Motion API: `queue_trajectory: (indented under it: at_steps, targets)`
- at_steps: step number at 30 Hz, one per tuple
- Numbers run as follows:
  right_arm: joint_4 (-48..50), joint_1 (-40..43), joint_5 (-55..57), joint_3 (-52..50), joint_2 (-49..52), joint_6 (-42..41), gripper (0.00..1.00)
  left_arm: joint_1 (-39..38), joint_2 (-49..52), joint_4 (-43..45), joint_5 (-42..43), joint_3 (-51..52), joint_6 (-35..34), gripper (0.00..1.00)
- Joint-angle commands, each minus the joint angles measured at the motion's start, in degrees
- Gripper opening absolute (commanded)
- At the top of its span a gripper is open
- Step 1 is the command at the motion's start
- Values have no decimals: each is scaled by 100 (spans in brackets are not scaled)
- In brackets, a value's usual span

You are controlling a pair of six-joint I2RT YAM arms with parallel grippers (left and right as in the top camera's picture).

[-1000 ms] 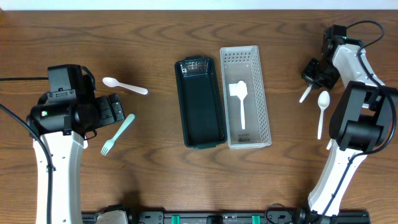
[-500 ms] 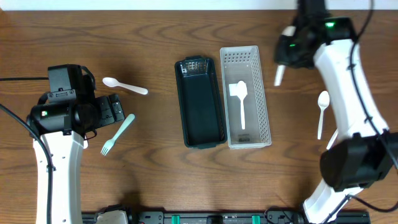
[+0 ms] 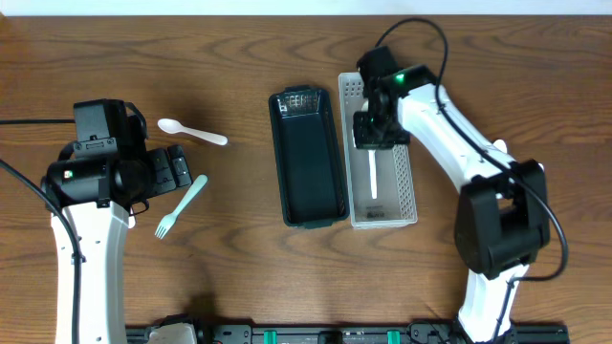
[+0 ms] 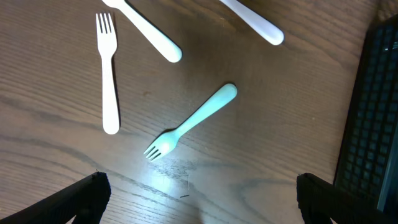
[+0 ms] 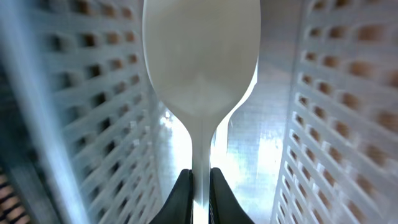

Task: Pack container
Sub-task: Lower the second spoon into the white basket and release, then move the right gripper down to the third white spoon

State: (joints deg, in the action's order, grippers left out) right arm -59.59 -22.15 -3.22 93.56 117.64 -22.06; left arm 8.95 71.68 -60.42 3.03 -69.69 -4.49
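Left fingers (image 4: 84, 196) spread wide, empty, above teal fork (image 4: 189, 127) lying on the surface (image 4: 267, 112). Dark green tray (image 3: 308, 162) sits just beside white perforated tray (image 3: 409, 196). Right fingers (image 5: 180, 198) clenched on white spoon (image 5: 201, 62) handle, inside the white perforated tray.

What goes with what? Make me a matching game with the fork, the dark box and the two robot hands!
Things:
1 teal fork
2 dark container
3 left gripper
4 right gripper

States:
A shut on the white spoon
B side by side with the white basket
C open, empty
D lying on the table by the left gripper

Pairs: 1-D, 2-B, 3-C, 4-A
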Motion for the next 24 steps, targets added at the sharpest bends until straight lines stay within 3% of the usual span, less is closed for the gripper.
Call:
queue_trajectory:
  at_steps: [1, 4, 9, 15, 18, 21, 24]
  targets:
    - [68, -22, 17, -37, 42, 63, 21, 31, 24, -39, 37, -66, -33, 98]
    - [114, -22, 17, -22, 33, 96, 31, 31, 24, -37, 37, -66, -31, 98]
    - [94, 37, 48, 323, -11, 199, 32, 31, 24, -35, 37, -66, -31, 98]
    - [-699, 505, 774, 1827, -446, 245, 35, 31, 24, -35, 35, -66, -28, 98]
    - [-1093, 960, 1215, 2474, -739, 243, 46, 31, 24, -35, 35, -66, -28, 98]
    - [-1416, 1580, 1244, 2686, -1019, 157, 48, 31, 24, -35, 35, -66, -28, 98]
    - [-1923, 2356, 1209, 2671, -1093, -83, 67, 31, 24, -35, 35, -66, -28, 98]
